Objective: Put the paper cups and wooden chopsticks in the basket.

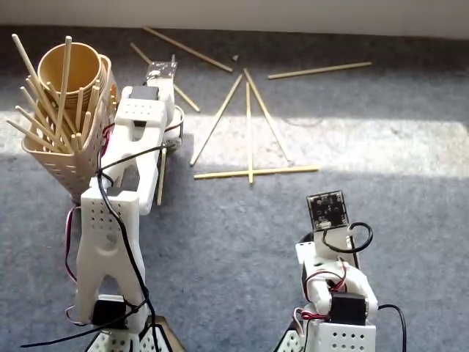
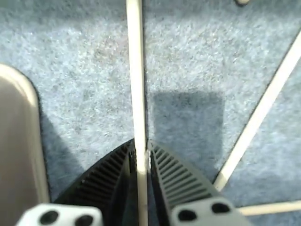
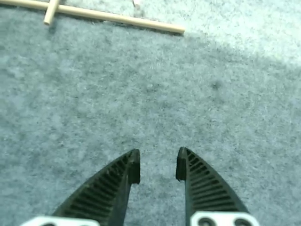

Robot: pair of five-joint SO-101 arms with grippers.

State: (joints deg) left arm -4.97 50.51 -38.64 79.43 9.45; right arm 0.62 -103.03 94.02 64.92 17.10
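**Q:** Basket status?
**A:** Your white basket (image 1: 62,172) stands just beside the left arm. The stacked paper cups (image 1: 84,59) sit inside it, with many chopsticks (image 1: 66,66) leaning in around them. I judge the cups done.

**Q:** Grippers?
**A:** Your left gripper (image 2: 141,151) is clamped on one wooden chopstick (image 2: 135,70), low over the grey carpet (image 1: 220,242) near the basket. Your right gripper (image 3: 157,165) hangs with its jaws apart, holding nothing.

**Q:** What remains?
**A:** The held stick is not yet in. Several loose chopsticks (image 1: 249,132) lie scattered, well apart from the basket. You look past halfway.
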